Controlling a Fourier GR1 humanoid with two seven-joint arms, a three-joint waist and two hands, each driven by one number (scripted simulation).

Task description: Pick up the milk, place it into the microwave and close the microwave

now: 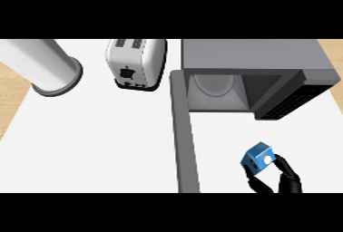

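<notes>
phase: milk grasped | milk is pinched between thumb and curled fingers of right hand, in front of microwave, well apart from it | door stands open | left: milk to be placed inside, door to be shut | left hand unseen

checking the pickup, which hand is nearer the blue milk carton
Right. The right hand is curled round the milk carton, in front of the open microwave and to the right of its door. The left hand shows nowhere in the view.
</notes>
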